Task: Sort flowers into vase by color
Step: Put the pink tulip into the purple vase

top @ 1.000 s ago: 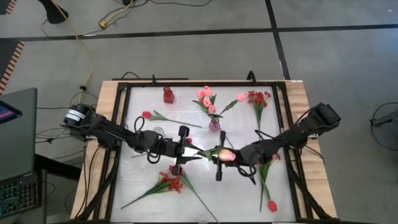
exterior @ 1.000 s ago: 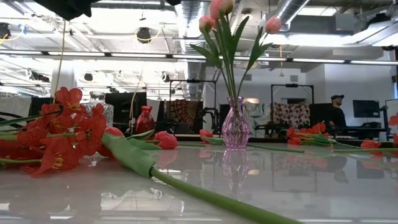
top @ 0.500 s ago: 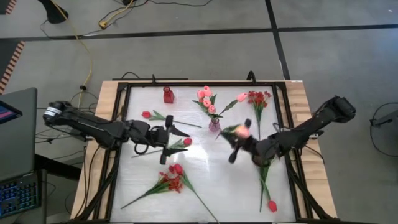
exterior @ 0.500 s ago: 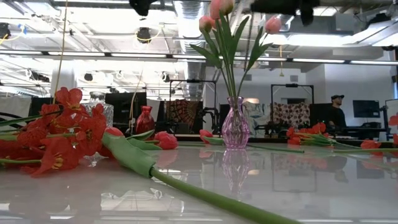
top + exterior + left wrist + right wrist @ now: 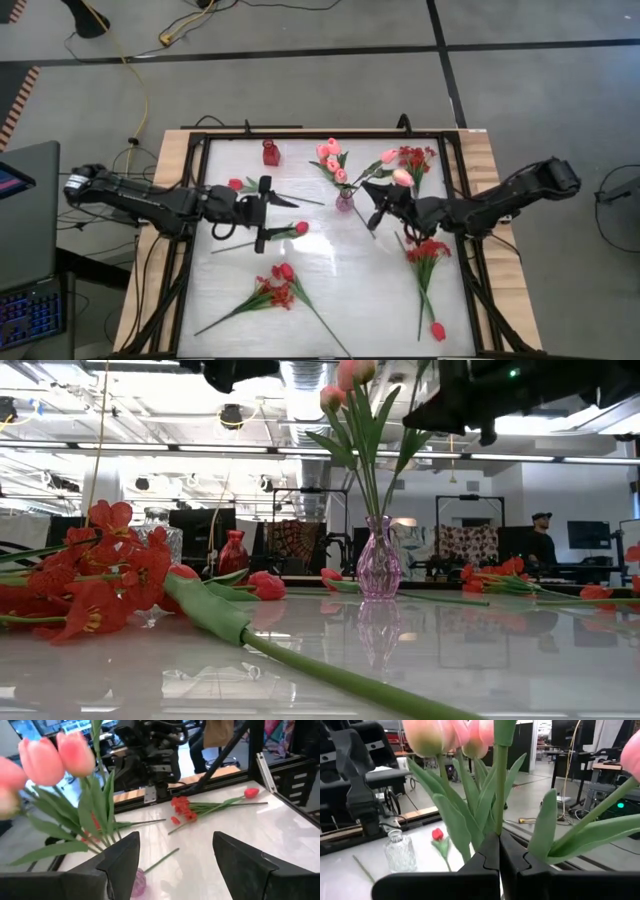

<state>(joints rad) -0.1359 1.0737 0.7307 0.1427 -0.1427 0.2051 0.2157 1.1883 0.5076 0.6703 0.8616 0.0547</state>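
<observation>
A pink glass vase (image 5: 344,201) stands mid-table at the far side with pink tulips (image 5: 330,155) in it. My right gripper (image 5: 379,208) is just right of it, shut on another pink tulip (image 5: 403,177). My left gripper (image 5: 262,213) hangs open left of centre, touching nothing. Below it lie a red tulip (image 5: 300,228) and, farther back, another red tulip (image 5: 236,184). Red sprays lie at the near left (image 5: 275,292), far right (image 5: 415,157) and right (image 5: 428,250). A small red vase (image 5: 271,152) stands at the far edge. My right gripper pinches the pink tulip's green stem (image 5: 497,827) between its two shut fingers, which lie across it. It comes about level from the table's right, pointing at the pink vase. The flower is lifted clear, near upright, with its head (image 5: 403,177) above the fingers.
A clear glass vase (image 5: 400,851) stands near my left arm (image 5: 360,780). A red tulip (image 5: 437,330) lies near the near right corner. The black frame (image 5: 460,200) rims the white tabletop. A person (image 5: 541,538) sits in the room beyond.
My right gripper carried the pink tulip from the table's middle toward the far right, then slightly down beside the pink vase. The tulip turned from lying level to near upright. My left gripper drew back toward the table's left.
</observation>
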